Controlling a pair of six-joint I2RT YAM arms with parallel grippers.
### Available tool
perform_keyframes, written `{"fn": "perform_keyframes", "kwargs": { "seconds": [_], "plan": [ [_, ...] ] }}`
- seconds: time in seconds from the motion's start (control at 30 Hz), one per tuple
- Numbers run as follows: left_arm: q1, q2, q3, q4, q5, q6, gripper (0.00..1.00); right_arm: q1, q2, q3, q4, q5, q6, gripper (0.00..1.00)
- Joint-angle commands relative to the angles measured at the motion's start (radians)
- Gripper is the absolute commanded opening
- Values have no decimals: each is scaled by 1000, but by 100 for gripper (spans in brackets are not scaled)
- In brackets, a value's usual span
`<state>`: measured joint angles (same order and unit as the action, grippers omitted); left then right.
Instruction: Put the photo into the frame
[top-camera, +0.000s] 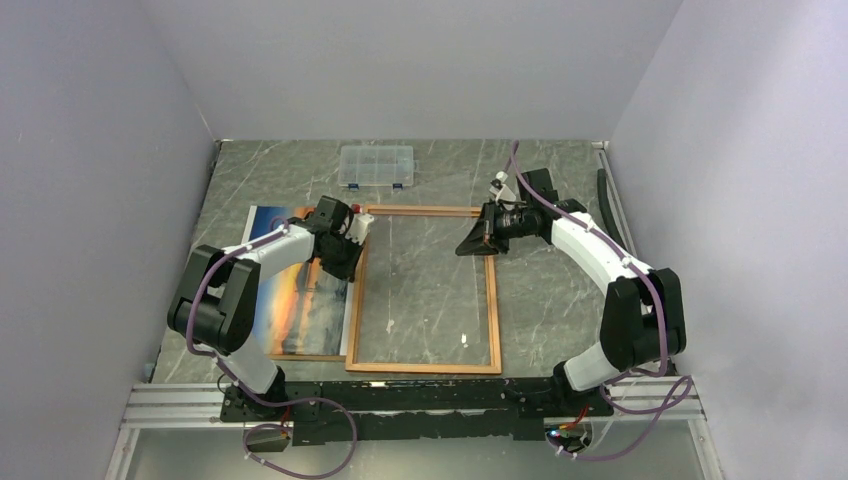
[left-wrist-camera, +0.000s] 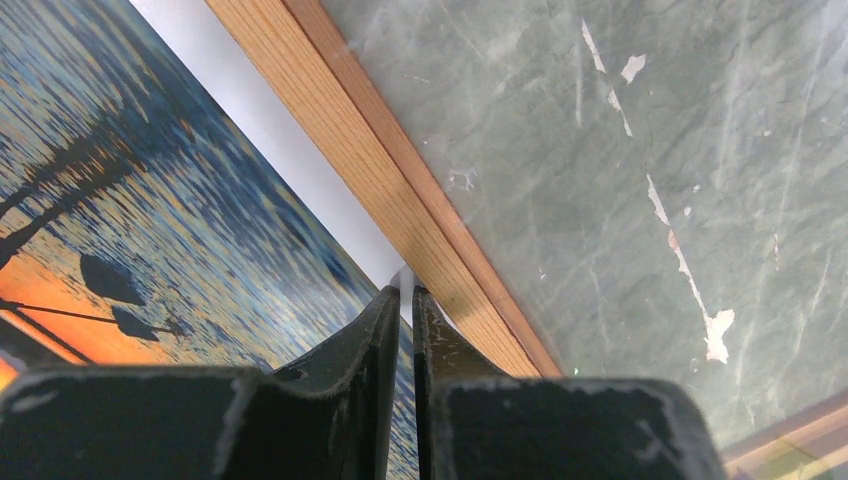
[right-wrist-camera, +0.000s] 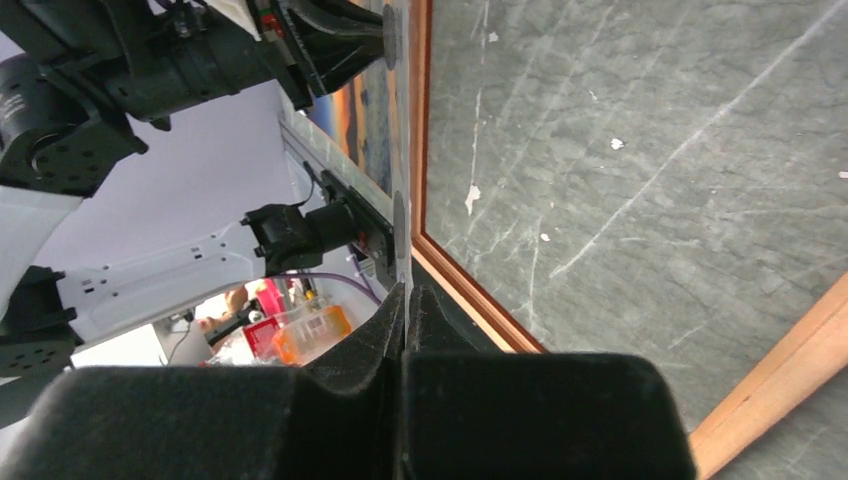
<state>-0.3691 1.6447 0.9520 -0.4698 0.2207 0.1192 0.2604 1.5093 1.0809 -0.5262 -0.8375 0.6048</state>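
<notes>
The frame (top-camera: 425, 368) lies flat mid-table, light wood side up, with marble showing through it. The photo (top-camera: 300, 300), an orange-and-blue sunset, lies face up against the frame's left rail (left-wrist-camera: 380, 180). My left gripper (top-camera: 347, 268) points down at the photo's white right border (left-wrist-camera: 300, 150). Its fingers (left-wrist-camera: 404, 292) are all but shut, and nothing shows in the thin slit. My right gripper (top-camera: 463, 247) reaches in over the right rail near the far corner. It (right-wrist-camera: 405, 290) is shut on a thin clear sheet (right-wrist-camera: 402, 200), seen edge-on and running towards the left gripper (right-wrist-camera: 340, 50).
A clear plastic compartment box (top-camera: 376, 166) stands at the back of the table, beyond the frame. A brown board edge (top-camera: 300, 356) shows under the photo's near side. Grey walls close in on the left, back and right. A dark strip (top-camera: 603, 195) runs along the right edge.
</notes>
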Motion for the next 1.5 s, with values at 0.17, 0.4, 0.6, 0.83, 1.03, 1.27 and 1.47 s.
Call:
{"fn": "perform_keyframes", "kwargs": {
  "seconds": [0.17, 0.4, 0.6, 0.83, 1.03, 1.27, 1.47],
  "plan": [
    [-5, 0, -4, 19, 33, 14, 16, 10, 25, -32, -24, 79, -62, 0],
    [-5, 2, -6, 22, 33, 11, 15, 10, 38, -36, -11, 88, -63, 0],
    [-5, 2, -4, 23, 36, 11, 15, 10, 41, -60, 21, 100, -40, 0],
    [-5, 2, -2, 20, 37, 11, 14, 10, 32, -110, 82, 117, 6, 0],
    [-5, 1, -4, 20, 38, 12, 14, 10, 18, -171, 135, 127, 50, 0],
    [-6, 1, -4, 19, 41, 14, 13, 9, 8, -202, 163, 115, 95, 0],
    [-5, -3, -4, 13, 42, 16, 13, 7, -5, -192, 156, 131, 106, 0]
  ]
}}
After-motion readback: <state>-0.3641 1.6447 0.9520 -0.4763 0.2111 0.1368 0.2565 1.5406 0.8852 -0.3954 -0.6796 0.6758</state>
